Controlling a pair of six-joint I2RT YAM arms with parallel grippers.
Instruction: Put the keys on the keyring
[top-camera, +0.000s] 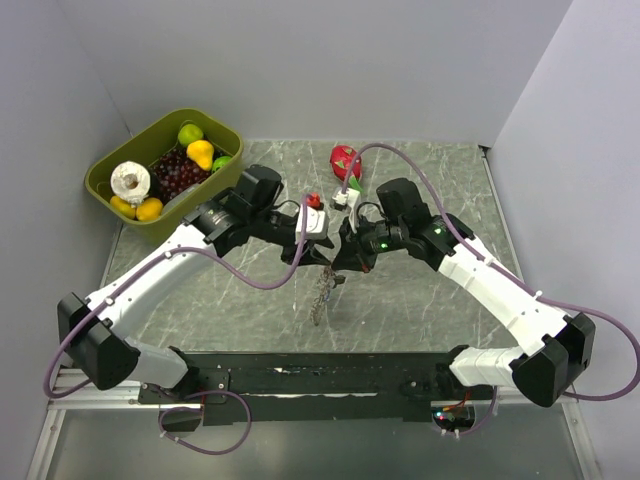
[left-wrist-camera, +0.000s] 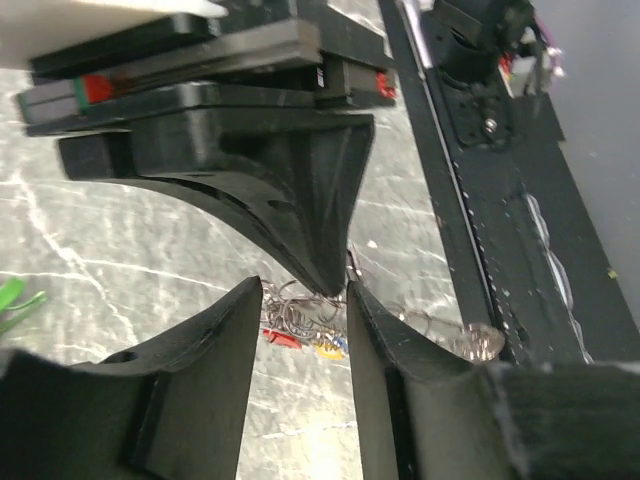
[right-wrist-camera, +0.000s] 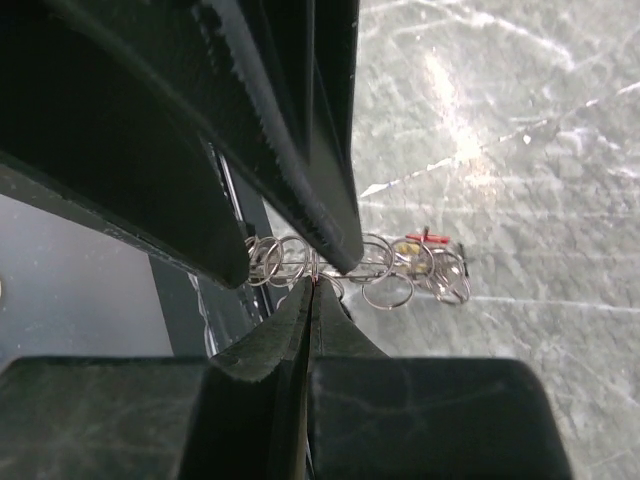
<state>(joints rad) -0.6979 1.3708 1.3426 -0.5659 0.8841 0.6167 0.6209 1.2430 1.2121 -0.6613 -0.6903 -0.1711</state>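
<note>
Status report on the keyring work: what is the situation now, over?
Right tool shut on ring bunch. Left tool open, straddling it. Fruit bin far off, no obstruction.

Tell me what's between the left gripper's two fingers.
A tangle of small silver rings hangs in the gap between the left fingers, with the right gripper tip pointing down at it. The left wrist view shows this.

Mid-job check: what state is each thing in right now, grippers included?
Keyring: pinched, between both grippers.
Right gripper: shut on keyring.
Left gripper: open, straddling keyring.
Keys: bunched against keyring; threaded or not, unclear.
Bin: upright, filled with fruit.
</note>
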